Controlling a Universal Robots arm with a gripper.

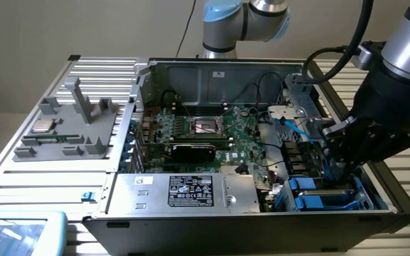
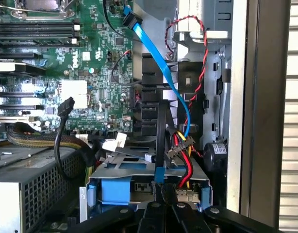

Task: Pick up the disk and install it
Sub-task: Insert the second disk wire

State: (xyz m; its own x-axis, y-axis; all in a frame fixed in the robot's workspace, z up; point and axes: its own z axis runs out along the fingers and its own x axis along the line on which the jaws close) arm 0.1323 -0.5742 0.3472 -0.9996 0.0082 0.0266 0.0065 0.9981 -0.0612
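Note:
The disk lies in the drive bay at the front corner of the open computer case, on the exterior view's right; its bright blue carrier frame shows there. In the wrist view the blue carrier sits under a grey metal bracket, just ahead of my fingers. My gripper reaches down into the case right above the bay. Its black fingers stand shut, tips together at the disk's far edge. They pinch no part of the disk.
A blue data cable and red, yellow and black power wires hang close over the bay. The case side wall stands right beside it. A silver power supply and the motherboard fill the case. A grey fixture sits outside.

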